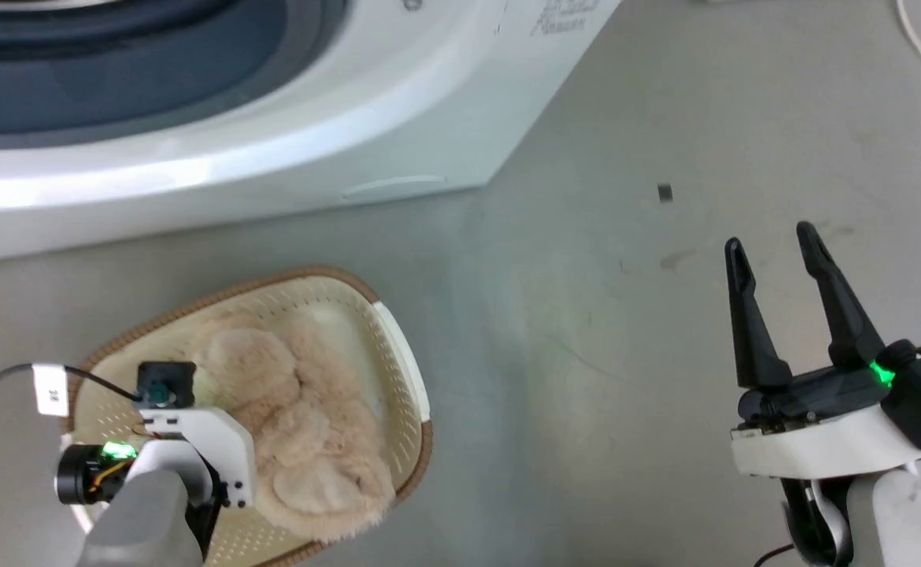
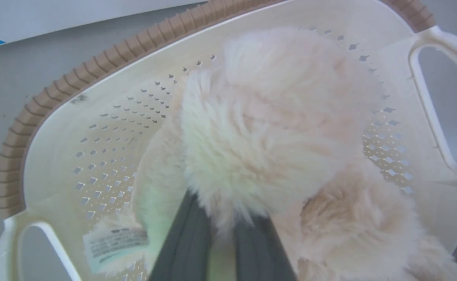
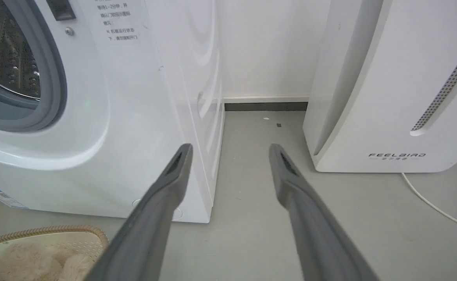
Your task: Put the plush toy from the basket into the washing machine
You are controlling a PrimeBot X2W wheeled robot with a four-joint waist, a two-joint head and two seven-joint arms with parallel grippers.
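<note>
Cream plush toy [image 1: 303, 425] lies in the basket [image 1: 409, 378] on the floor [image 1: 586, 315] before the washing machine [image 1: 271, 157]. The left gripper [image 2: 222, 230] pinches its fur, and the right gripper [image 1: 769, 236] is spread apart. Lifting and loading remain.

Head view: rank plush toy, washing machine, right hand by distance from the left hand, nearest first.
1. plush toy, in the basket, under the left hand.
2. washing machine, ahead.
3. right hand, far right.
</note>
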